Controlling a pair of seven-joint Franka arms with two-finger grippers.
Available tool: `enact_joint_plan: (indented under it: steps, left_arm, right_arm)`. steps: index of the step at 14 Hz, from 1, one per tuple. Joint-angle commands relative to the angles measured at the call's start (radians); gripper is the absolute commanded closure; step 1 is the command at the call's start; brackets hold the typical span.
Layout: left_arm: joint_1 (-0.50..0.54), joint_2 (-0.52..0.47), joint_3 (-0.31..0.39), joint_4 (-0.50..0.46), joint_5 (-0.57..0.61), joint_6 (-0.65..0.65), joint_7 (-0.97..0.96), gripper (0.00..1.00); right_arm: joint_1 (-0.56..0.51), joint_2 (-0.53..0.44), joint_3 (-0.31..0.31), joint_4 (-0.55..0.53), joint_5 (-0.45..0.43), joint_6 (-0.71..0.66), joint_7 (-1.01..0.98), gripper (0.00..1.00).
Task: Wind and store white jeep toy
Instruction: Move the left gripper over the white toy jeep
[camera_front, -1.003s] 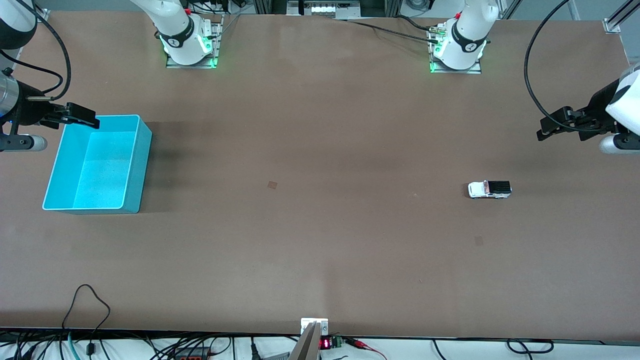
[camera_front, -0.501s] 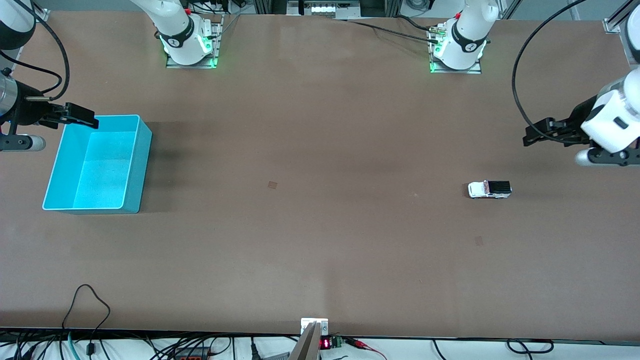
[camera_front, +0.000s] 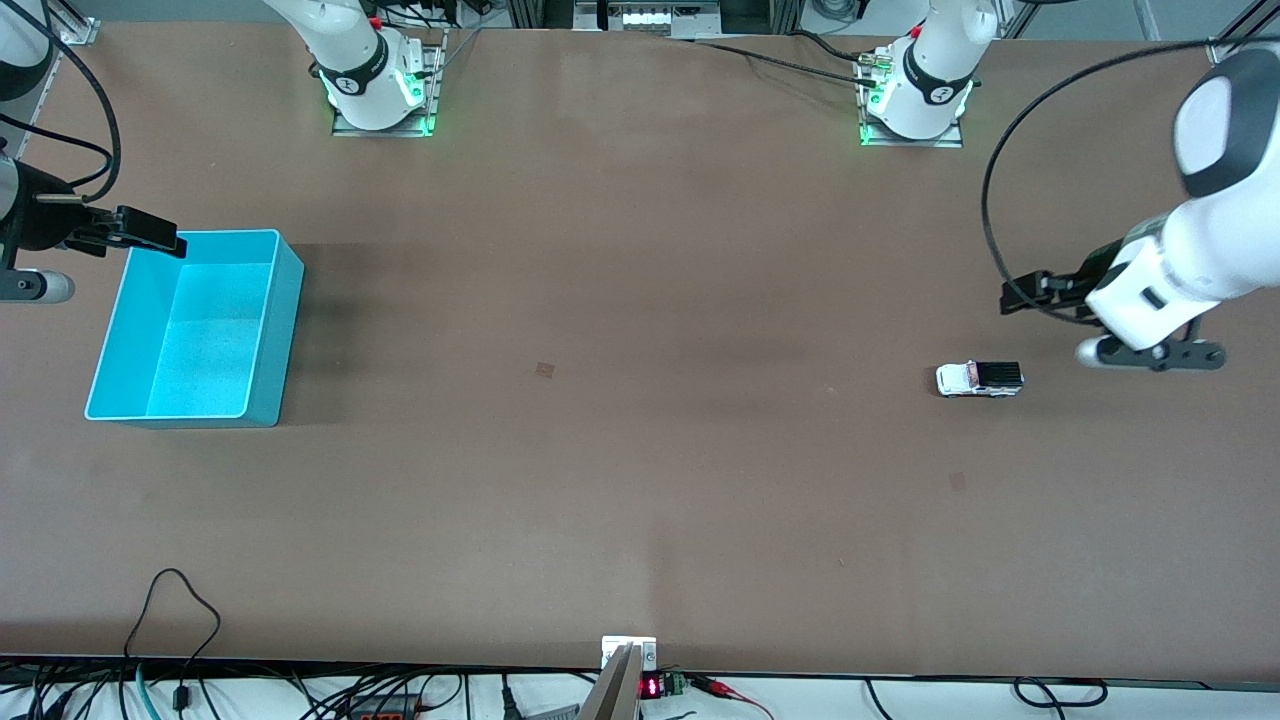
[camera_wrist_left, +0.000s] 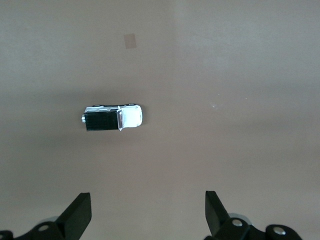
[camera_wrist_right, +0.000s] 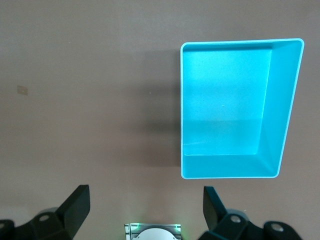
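A high front camera spans the table (camera_front: 640, 450); each wrist camera looks straight down at one end.

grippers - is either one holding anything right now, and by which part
Nothing is held. The left gripper is open in the air near the white jeep toy; the right gripper, also open, waits by the turquoise bin.

One white jeep toy (camera_front: 979, 379) with a black roof stands on one brown table (camera_front: 640, 480). One turquoise bin (camera_front: 196, 328), with nothing in it, sits on the same table. Two robot arms are present, each with one gripper: the left gripper (camera_front: 1022, 295), jaws spread, high above the table near the toy, and the right gripper (camera_front: 150, 232), jaws spread, at the bin's rim.
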Motion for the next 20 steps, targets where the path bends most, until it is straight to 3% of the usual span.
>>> enact_joint_plan:
  steps: [1, 9, 13, 15, 20]
  left_arm:
    - [-0.004, -0.01, -0.002, -0.065, 0.01, 0.057, 0.003, 0.0]
    - [0.0, 0.002, 0.0, -0.307, 0.111, 0.281, 0.238, 0.0]
    - [0.003, 0.065, -0.003, -0.334, 0.205, 0.37, 0.435, 0.0]
    - [0.011, 0.103, -0.012, -0.335, 0.275, 0.437, 0.552, 0.0]
    - [0.062, 0.146, -0.014, -0.335, 0.285, 0.485, 0.96, 0.0]
  right_arm:
    - [-0.045, -0.018, 0.056, -0.013, -0.011, 0.0, -0.003, 0.0]
    - [-0.009, -0.019, 0.044, -0.012, -0.014, -0.002, -0.001, 0.0]
    - [0.067, -0.018, -0.036, -0.012, -0.016, 0.0, 0.002, 0.0]
    - [0.064, -0.018, -0.034, -0.012, -0.014, 0.0, 0.002, 0.0]
    - [0.058, -0.002, -0.039, -0.004, -0.011, 0.0, -0.007, 0.0]
